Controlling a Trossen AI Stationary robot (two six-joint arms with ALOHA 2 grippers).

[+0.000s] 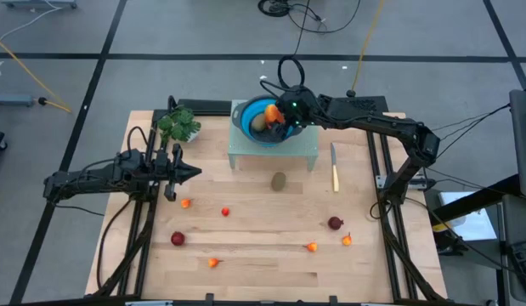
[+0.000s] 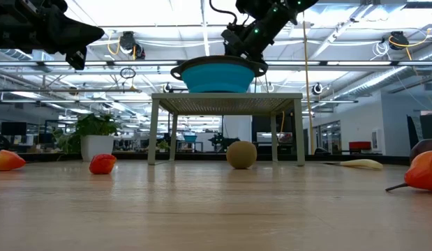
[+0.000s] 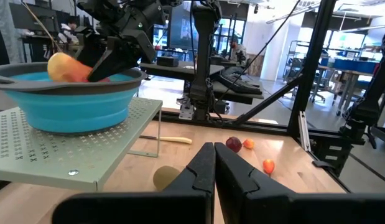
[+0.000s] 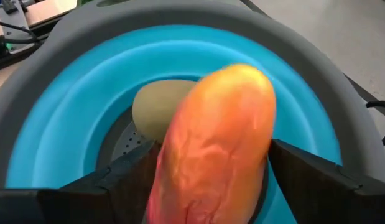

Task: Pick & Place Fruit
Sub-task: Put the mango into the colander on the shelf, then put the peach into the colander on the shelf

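Right wrist view: unlabelled orange-red fruit point(image 4: 211, 149) over blue bowl point(image 4: 68, 112).

1. Kiwi-like brown ovals: 2. One in the blue bowl point(image 1: 246, 115), i.e. kiwi in bowl point(image 1: 258, 123); other is kiwi on table point(image 1: 279, 180).
2. Long orange-red fruit point(image 4: 211, 149): 1, over the bowl.
3. Dark red round fruits: 2, near left point(image 1: 178, 239) & right one point(image 1: 335, 223).
4. Tiny orange-red pcs: approx 5 on the wood point(image 1: 186, 203), point(image 1: 225, 212), point(image 1: 213, 263), point(image 1: 312, 247), point(image 1: 347, 240); small, count may be off.
5. Green leafy bunch point(image 1: 179, 126): 1.
6. Yellow-handled knife point(image 1: 335, 167): 1.
7. Perforated stand point(image 1: 271, 153): 1.
8. Robot arms: 2.
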